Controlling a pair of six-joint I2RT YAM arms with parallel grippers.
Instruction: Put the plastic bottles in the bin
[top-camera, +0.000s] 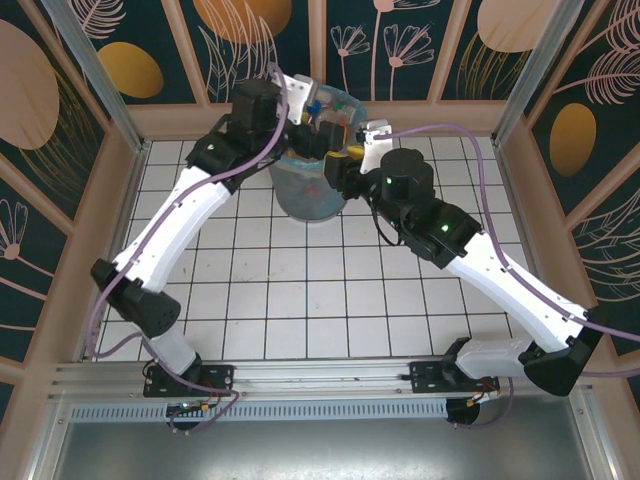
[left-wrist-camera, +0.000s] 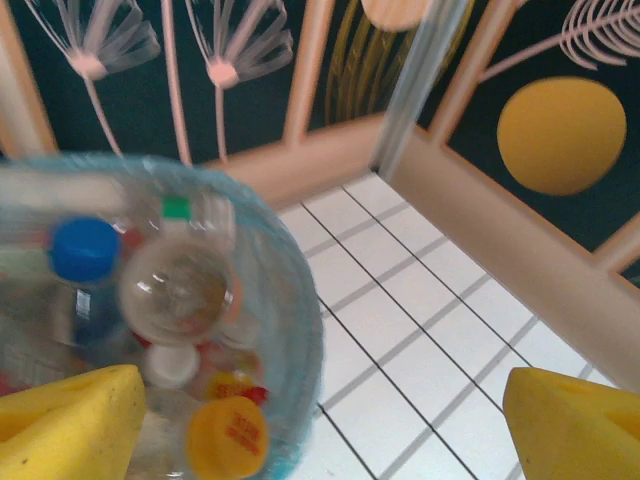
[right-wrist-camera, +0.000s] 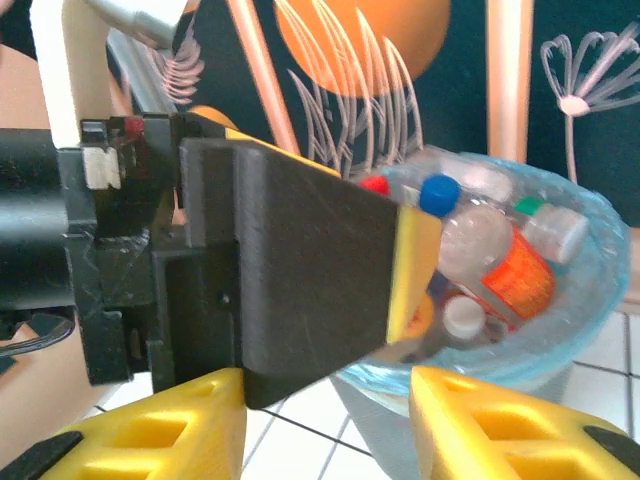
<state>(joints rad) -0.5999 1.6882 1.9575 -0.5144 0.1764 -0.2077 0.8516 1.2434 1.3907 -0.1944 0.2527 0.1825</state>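
Note:
The grey-blue bin (top-camera: 305, 198) with its light-blue bag stands at the back middle of the tiled table. Several plastic bottles lie inside it: a blue-capped one (left-wrist-camera: 85, 250), a clear one seen end-on (left-wrist-camera: 178, 290) and a yellow cap (left-wrist-camera: 227, 437). From the right wrist I see an orange-labelled bottle (right-wrist-camera: 505, 268) and a white cap (right-wrist-camera: 463, 315) in the bin (right-wrist-camera: 590, 290). My left gripper (top-camera: 322, 125) (left-wrist-camera: 320, 430) hovers open over the bin's right rim (left-wrist-camera: 300, 330), holding nothing. My right gripper (top-camera: 340, 165) (right-wrist-camera: 325, 430) is open and holds nothing, just in front of the bin, with the left gripper's black finger (right-wrist-camera: 300, 270) close above it.
Wooden rails and patterned panels (top-camera: 400, 40) wall the table just behind the bin. White tiles (left-wrist-camera: 420, 330) stretch to the right of the bin, and the near half of the table (top-camera: 320, 300) shows bare tiles between the two arms.

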